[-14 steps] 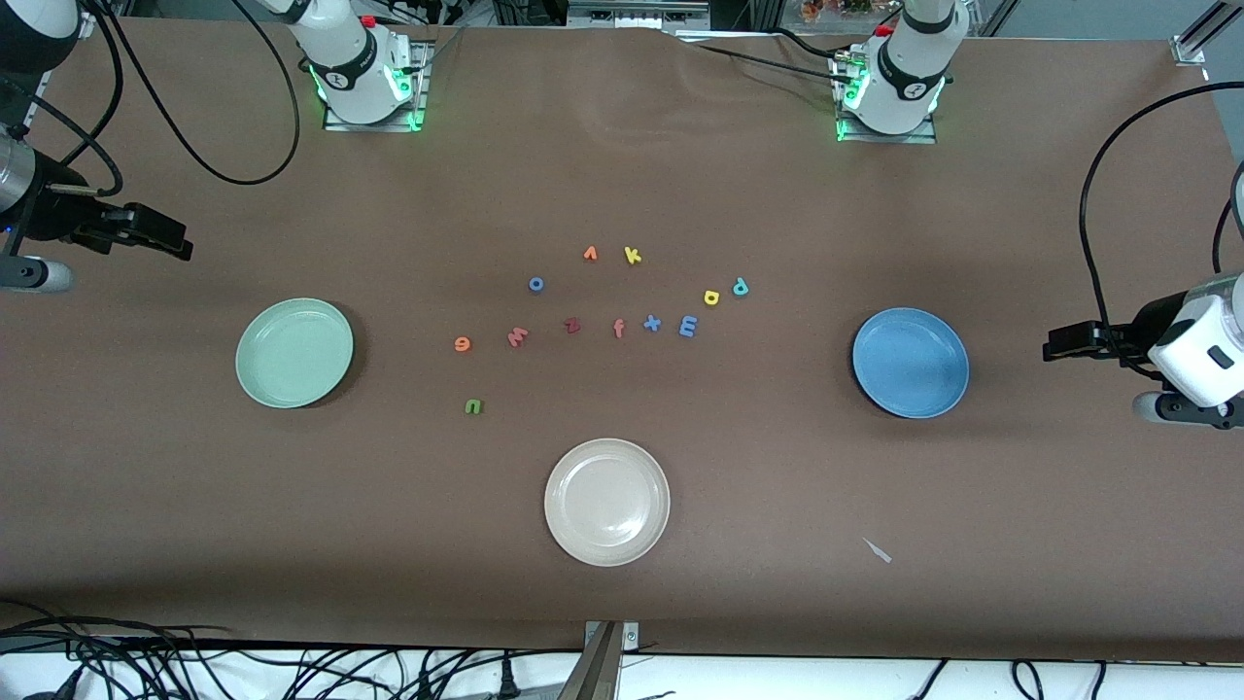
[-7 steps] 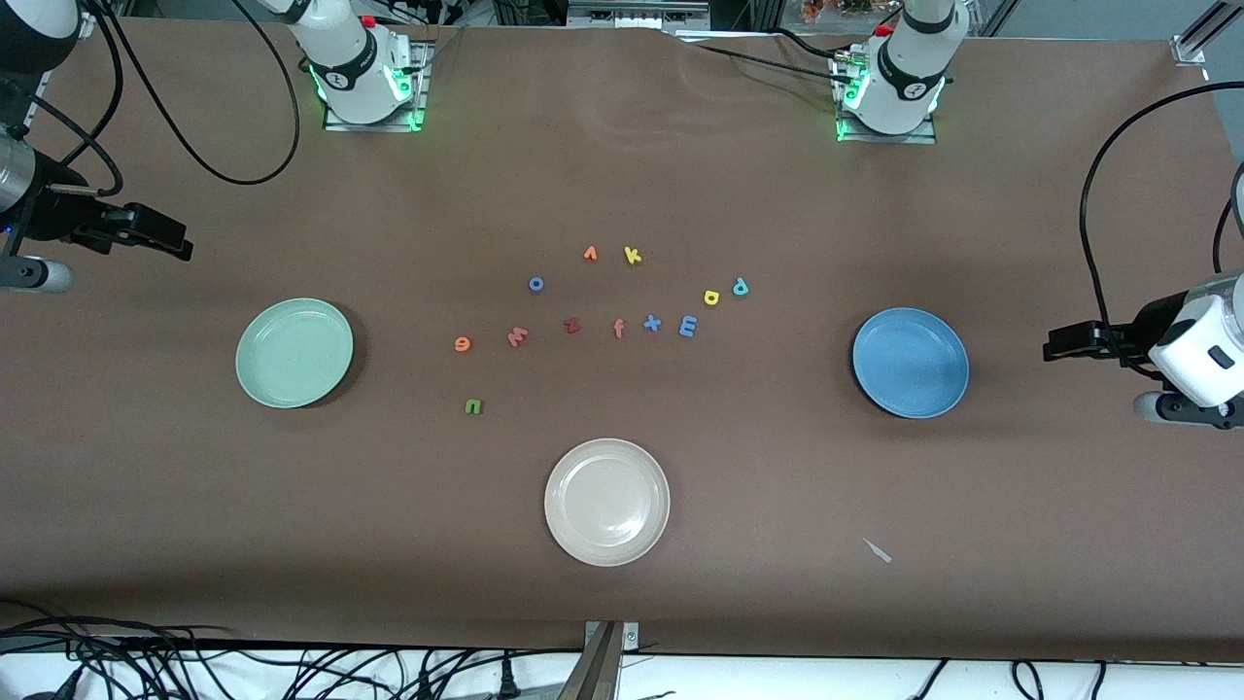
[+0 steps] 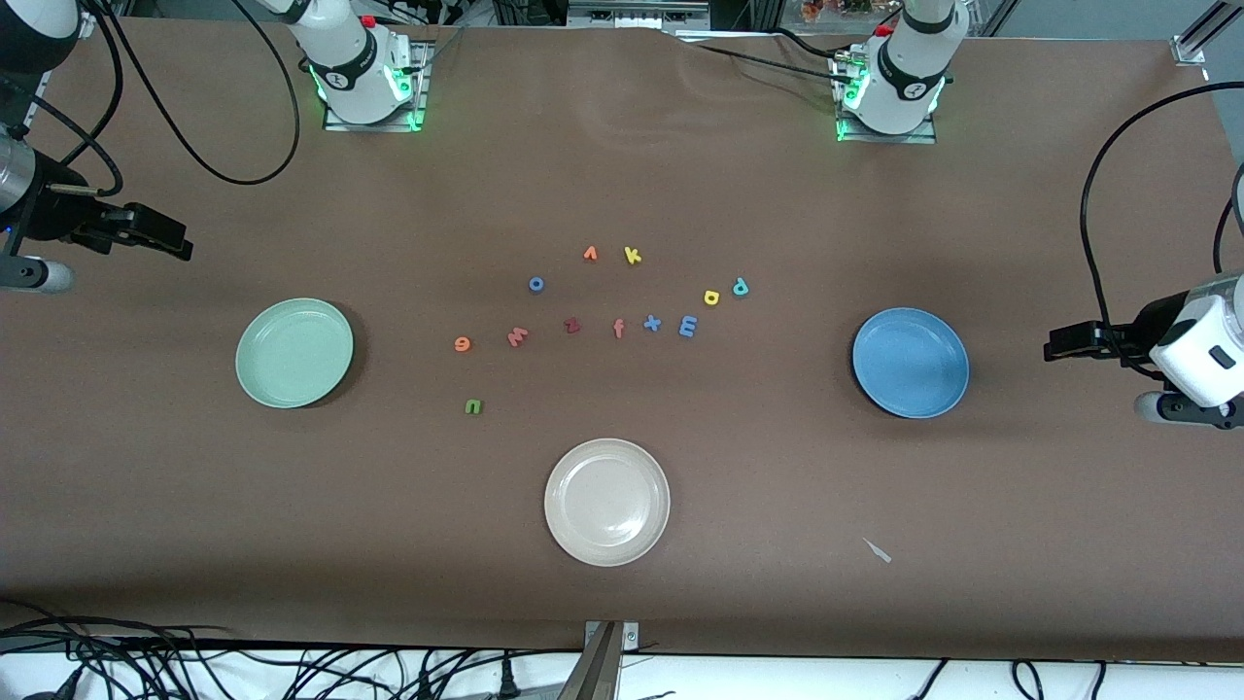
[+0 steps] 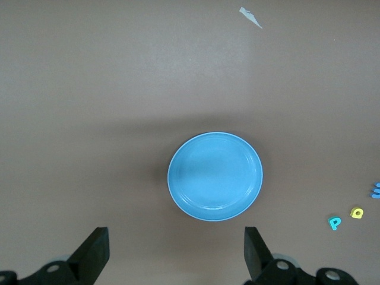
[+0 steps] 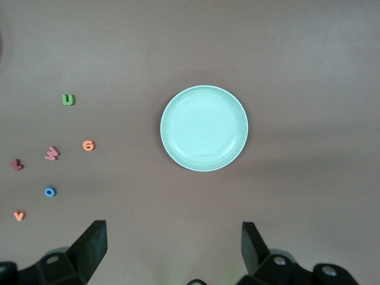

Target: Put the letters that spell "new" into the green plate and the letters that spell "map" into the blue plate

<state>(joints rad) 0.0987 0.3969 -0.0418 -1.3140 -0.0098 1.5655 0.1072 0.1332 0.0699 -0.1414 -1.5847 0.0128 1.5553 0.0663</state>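
1. Left gripper (image 4: 173,252), fingers spread and empty, waits high above the table's left-arm end, near the blue plate (image 3: 911,363).
2. Right gripper (image 5: 172,249), fingers spread and empty, hangs near the green plate (image 3: 294,352).
3. Foam letters (image 3: 571,326) lie on the table between both plates, well apart from both grippers.

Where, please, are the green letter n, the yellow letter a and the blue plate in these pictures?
green letter n (image 3: 473,406), front view, middle of the letter.
yellow letter a (image 3: 711,297), front view, middle of the letter.
blue plate (image 4: 178,193), left wrist view, on its raised rim.
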